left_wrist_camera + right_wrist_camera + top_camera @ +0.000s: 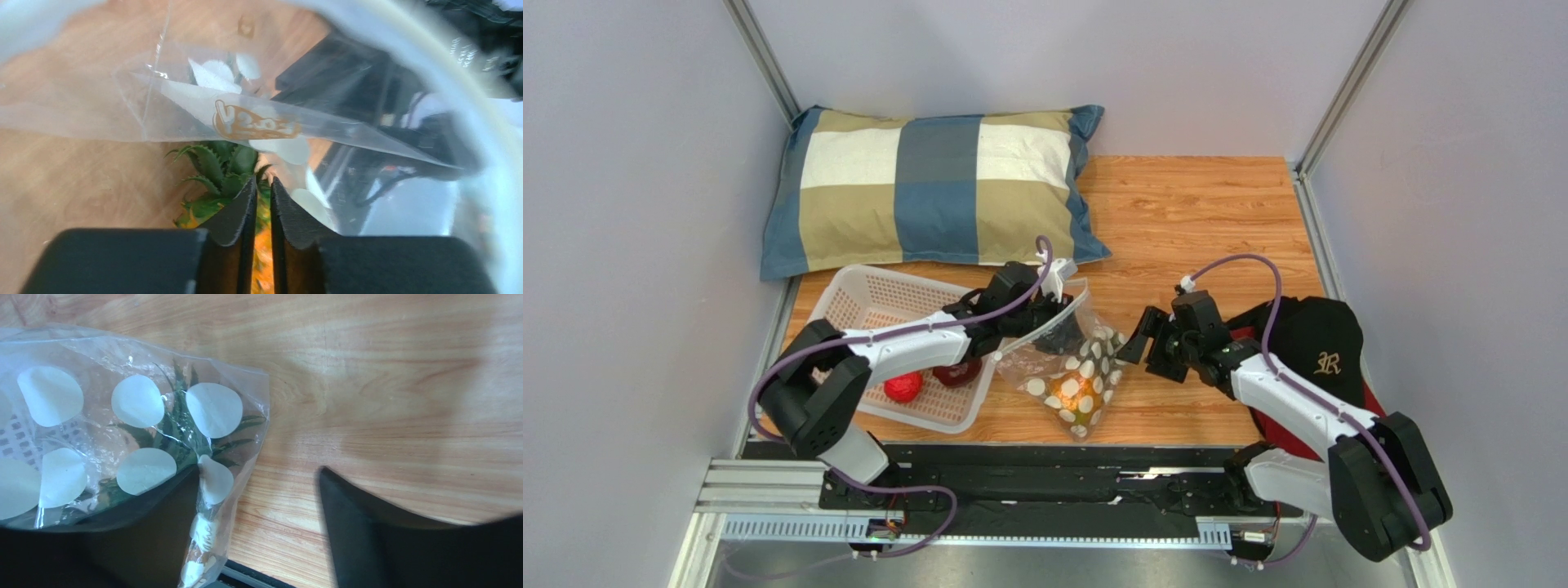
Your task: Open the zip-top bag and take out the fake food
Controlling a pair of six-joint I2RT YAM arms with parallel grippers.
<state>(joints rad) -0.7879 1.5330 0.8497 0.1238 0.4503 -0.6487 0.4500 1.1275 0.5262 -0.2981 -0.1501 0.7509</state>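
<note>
The clear zip-top bag (1090, 368) with white oval spots lies on the wooden table, mouth towards the basket. A yellow-orange fruit (1071, 392) shows through it. My left gripper (1059, 325) reaches into the bag's mouth. In the left wrist view its jaws (263, 184) stand almost together with nothing visibly clamped, and a green leafy sprig (221, 168) and an orange piece (264, 269) lie just beyond them under the plastic (245, 122). My right gripper (1140, 337) stands open at the bag's right edge. The bag's corner (215, 478) lies partly behind its left finger (153, 539).
A white perforated basket (879, 306) left of the bag holds a red berry (903, 388) and a dark maroon piece (955, 371). A checked pillow (934, 184) lies at the back. A black cap (1320, 355) sits at the right. A black rail (1038, 472) runs along the near edge.
</note>
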